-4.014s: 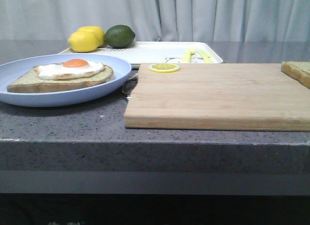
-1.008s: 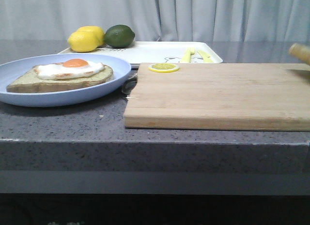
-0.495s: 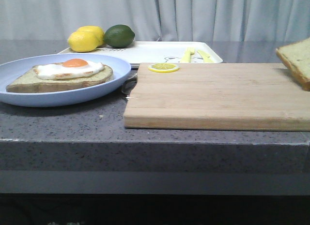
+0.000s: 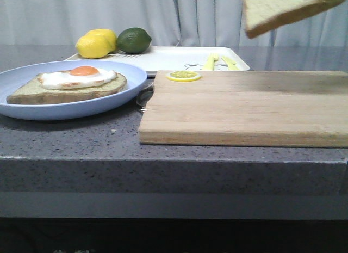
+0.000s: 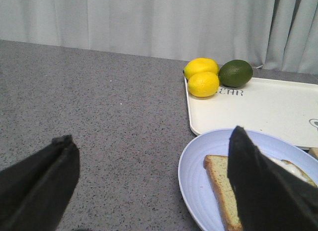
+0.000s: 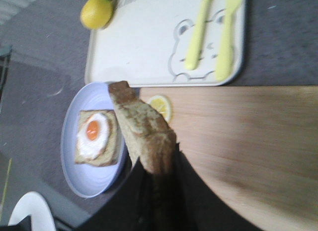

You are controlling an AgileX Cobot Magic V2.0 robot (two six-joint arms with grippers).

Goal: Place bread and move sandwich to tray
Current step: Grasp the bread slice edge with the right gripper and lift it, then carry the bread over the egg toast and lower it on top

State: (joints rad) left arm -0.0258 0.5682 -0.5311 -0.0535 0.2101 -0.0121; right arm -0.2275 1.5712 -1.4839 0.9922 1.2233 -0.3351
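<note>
The bread [image 4: 283,9] hangs tilted in the air at the top right of the front view, above the wooden cutting board [image 4: 244,106]. My right gripper [image 6: 160,189] is shut on the bread [image 6: 141,131], seen edge-on in the right wrist view. The sandwich's lower slice with a fried egg [image 4: 70,81] lies on the pale-blue plate [image 4: 109,103] at the left; it also shows in the right wrist view [image 6: 97,136]. The white tray [image 4: 168,58] lies behind the board. My left gripper [image 5: 149,171] is open and empty over the counter, beside the plate [image 5: 198,176].
Two lemons [image 4: 97,43] and a lime [image 4: 134,40] sit at the tray's far left. Yellow plastic cutlery [image 6: 211,37] lies on the tray's right part. A lemon slice [image 4: 184,76] lies on the board's far left corner. The counter's front edge is near.
The bread has left the board's right end and risen up and to the left, now high in the air. The plate, tray and fruit have not moved.
</note>
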